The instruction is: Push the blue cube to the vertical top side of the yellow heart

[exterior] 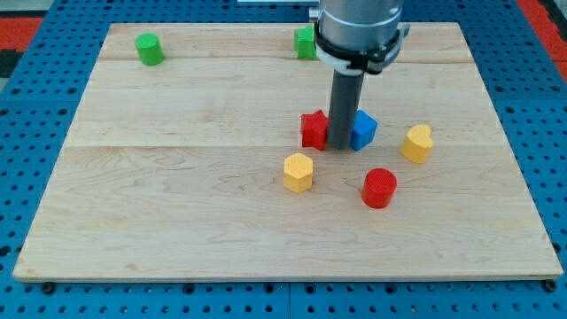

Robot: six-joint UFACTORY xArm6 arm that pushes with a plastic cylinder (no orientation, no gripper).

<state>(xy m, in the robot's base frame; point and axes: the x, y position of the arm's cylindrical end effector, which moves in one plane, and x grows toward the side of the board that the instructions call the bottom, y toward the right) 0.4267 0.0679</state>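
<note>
Going left to right: a red block (313,129) touches our tip's (340,147) left, and the blue cube (362,129) touches its right, while the yellow heart (417,143) sits near, further right. We carry no jaws, only a rod. To do this well, we judge we should get behind the cube's lower-left and push up-right, skirting the heart.

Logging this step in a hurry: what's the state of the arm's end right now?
No gripper, so nothing held: my tip is down on the board, wedged between the red block and the blue cube, seemingly touching both.
</note>
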